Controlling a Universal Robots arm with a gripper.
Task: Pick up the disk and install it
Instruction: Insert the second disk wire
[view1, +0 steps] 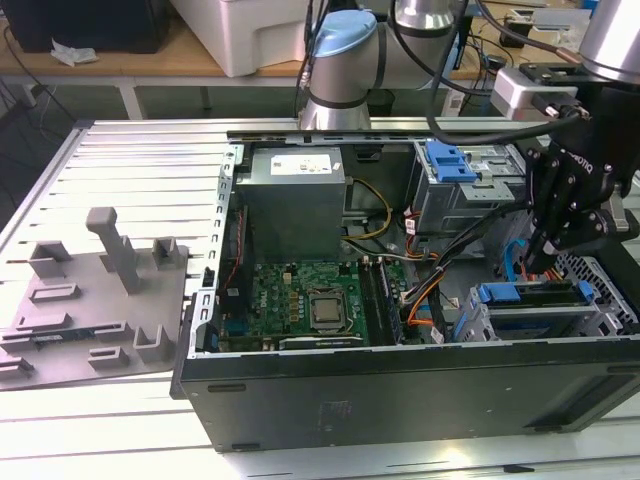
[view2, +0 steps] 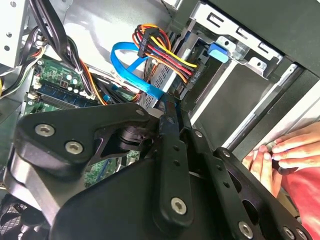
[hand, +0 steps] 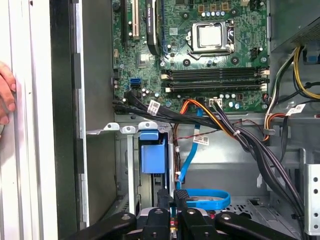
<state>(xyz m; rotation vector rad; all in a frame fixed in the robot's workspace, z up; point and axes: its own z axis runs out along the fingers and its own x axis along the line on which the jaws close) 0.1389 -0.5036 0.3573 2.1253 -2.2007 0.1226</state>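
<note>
The disk (view1: 530, 296), with blue rails along its edge, lies in the grey drive cage (view1: 600, 300) at the near right corner of the open computer case. In the first wrist view its blue carrier end (hand: 152, 156) sits in the cage slot. My gripper (view1: 540, 262) hangs directly over the cage. Its black fingers (hand: 173, 197) are drawn together on the blue data cable (hand: 205, 199), which seems to be held between them. The second wrist view has the fingertips (view2: 170, 114) just short of the bundle of coloured power wires (view2: 165, 50).
The case holds a green motherboard (view1: 310, 300), a grey power-supply box (view1: 295, 200) and a second cage with a blue bracket (view1: 447, 160). Black cable bundles (hand: 240, 140) cross the bay. A person's hands are beside the case. A grey fixture plate (view1: 90, 300) lies at the exterior view's left.
</note>
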